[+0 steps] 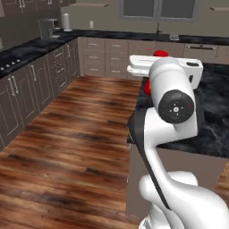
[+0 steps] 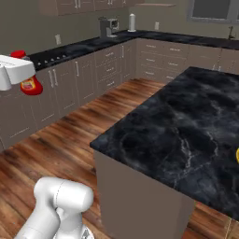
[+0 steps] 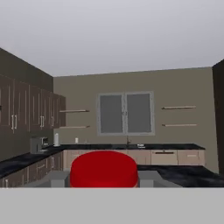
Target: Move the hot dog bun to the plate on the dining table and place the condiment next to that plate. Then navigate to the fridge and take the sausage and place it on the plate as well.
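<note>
My gripper (image 3: pixel 103 179) is shut on a red condiment bottle (image 3: pixel 103 168), whose round red cap sits between the two grey fingers in the hand view. From the right base view the bottle (image 2: pixel 31 86) hangs below the white hand at the left edge, its cap poking out above, and the gripper (image 2: pixel 23 70) is held high over the wooden floor. In the left base view red parts of the bottle (image 1: pixel 146 88) peek out behind my arm, near the island's corner. The bun, plate and sausage are out of view.
A dark marble island (image 2: pixel 186 126) stands to the right of the arm, with a small yellow thing (image 2: pixel 237 155) at its right edge. Grey cabinets with a black counter (image 1: pixel 27 49) line the walls, carrying a coffee machine (image 2: pixel 107 25) and paper roll (image 2: pixel 131 22). Wooden floor (image 1: pixel 76 134) lies open on the left.
</note>
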